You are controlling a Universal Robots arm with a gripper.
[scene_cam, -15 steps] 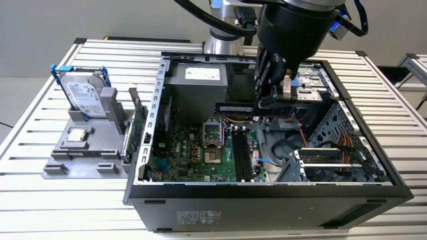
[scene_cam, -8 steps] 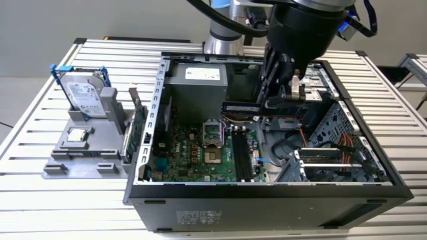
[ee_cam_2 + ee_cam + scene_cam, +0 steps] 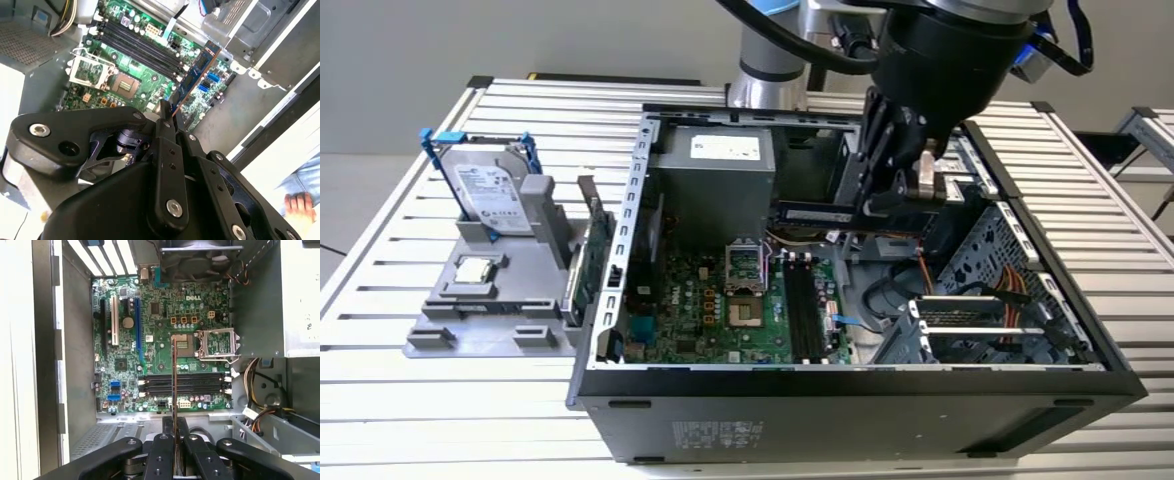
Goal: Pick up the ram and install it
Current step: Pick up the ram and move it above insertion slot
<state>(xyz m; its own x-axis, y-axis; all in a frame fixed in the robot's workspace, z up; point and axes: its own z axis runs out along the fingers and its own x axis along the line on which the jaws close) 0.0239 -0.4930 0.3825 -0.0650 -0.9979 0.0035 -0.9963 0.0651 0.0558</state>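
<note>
A: What did the exterior view give you?

B: You had the claw (image 3: pixel 865 208) hanging inside the open case (image 3: pixel 854 410), clamped around the middle of the ram (image 3: pixel 807 213). The ram hung in the air above the board, clear of the slots (image 3: pixel 801 310). The case sat on the table (image 3: pixel 454 400).

A: And the second wrist view?

B: The ram (image 3: pixel 195 75) stuck out from the claw (image 3: pixel 165 111) over the green board. It crossed the run of the slots (image 3: pixel 132 42) without touching them. A person's hand (image 3: pixel 300 206) lay beyond the case wall.

A: The first wrist view?

B: There you saw the ram (image 3: pixel 174 370) edge-on, a thin line pinched in the claw (image 3: pixel 174 440), again at right angles to the slots (image 3: pixel 182 382).

A: So how should you have handled it?

B: I'd judge your wrist needed turning until the ram ran along a slot, and then a level, straight approach with even pressure. I couldn't tell whether the latches stood open.
</note>
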